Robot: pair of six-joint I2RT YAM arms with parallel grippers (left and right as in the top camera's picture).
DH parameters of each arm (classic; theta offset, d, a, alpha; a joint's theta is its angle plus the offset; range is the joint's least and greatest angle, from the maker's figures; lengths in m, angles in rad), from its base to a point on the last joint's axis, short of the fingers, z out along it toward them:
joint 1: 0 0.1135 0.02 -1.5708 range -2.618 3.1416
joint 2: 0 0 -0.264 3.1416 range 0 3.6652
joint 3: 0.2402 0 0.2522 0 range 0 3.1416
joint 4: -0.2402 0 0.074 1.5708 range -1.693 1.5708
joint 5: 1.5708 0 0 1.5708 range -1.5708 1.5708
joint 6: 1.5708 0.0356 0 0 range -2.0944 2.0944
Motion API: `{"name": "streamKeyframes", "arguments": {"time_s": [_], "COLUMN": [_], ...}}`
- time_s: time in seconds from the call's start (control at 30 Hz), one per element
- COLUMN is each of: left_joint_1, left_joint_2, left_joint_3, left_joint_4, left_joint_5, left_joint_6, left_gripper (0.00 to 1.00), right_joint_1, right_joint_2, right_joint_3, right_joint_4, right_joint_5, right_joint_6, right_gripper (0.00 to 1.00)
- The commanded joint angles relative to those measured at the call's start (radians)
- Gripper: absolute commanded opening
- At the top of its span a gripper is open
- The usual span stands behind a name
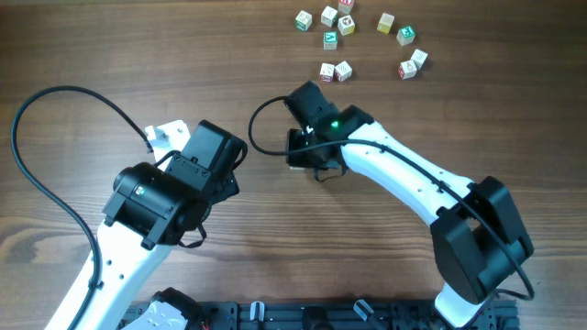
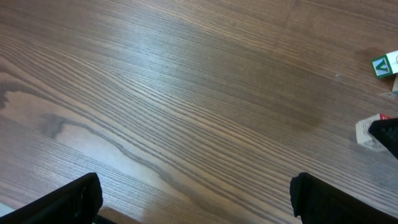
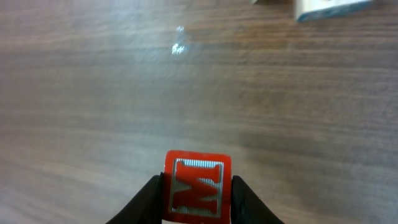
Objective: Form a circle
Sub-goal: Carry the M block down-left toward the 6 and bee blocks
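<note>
L gripper [image 2: 196, 198] jaws wide; green cube [image 2: 384, 65] R edge.

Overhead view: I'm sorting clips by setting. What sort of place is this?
Likely a robotics lab bench: a wooden table, a left arm and right arm reaching over it, and letter cubes scattered at the far side.

Open tabletop [image 1: 138, 46]: bare wood lay across the far left and right. Obstacles: scattered letter cubes [image 1: 343, 70] crowded the far centre. The right arm [image 1: 404, 174] and left arm [image 1: 174, 197] blocked the near right and left, a cable [image 1: 64, 89] looping left
</note>
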Motion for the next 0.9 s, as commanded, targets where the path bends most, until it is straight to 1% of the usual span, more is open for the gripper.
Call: {"name": "streamKeyframes", "arguments": {"time_s": [0.0, 0.13, 0.27, 0.43, 0.6, 0.67, 0.77, 0.87], "left_joint_1": [0.003, 0.003, 0.003, 0.003, 0.003, 0.003, 0.003, 0.003], "left_joint_2": [-0.007, -0.007, -0.007, -0.007, -0.007, -0.007, -0.007, -0.007], "left_joint_3": [-0.004, -0.004, -0.004, -0.004, -0.004, -0.004, -0.004, -0.004], "left_joint_4": [-0.001, -0.001, 0.0, -0.001, -0.001, -0.001, -0.001, -0.001], "left_joint_5": [-0.003, -0.003, -0.003, -0.003, -0.003, -0.003, -0.003, -0.003], "left_joint_6": [0.005, 0.005, 0.005, 0.005, 0.005, 0.005, 0.005, 0.005], "left_gripper": [1.0, 1.0, 1.0, 1.0, 1.0, 1.0, 1.0, 1.0], "right_joint_1": [0.002, 0.002, 0.005, 0.006, 0.01, 0.013, 0.026, 0.039], "right_joint_2": [0.009, 0.018, 0.053, 0.109, 0.114, 0.114, 0.114, 0.117], "right_joint_3": [-0.049, -0.079, -0.084, -0.084, -0.084, -0.084, -0.084, -0.084], "right_joint_4": [0.059, 0.124, 0.138, 0.189, 0.217, 0.229, 0.229, 0.242], "right_joint_5": [0.082, 0.122, 0.185, 0.187, 0.25, 0.261, 0.306, 0.314], "right_joint_6": [0.06, 0.038, 0.039, 0.079, 0.157, 0.179, 0.225, 0.227], "right_gripper": [0.17, 0.17, 0.17, 0.16, 0.15, 0.17, 0.18, 0.21]}}
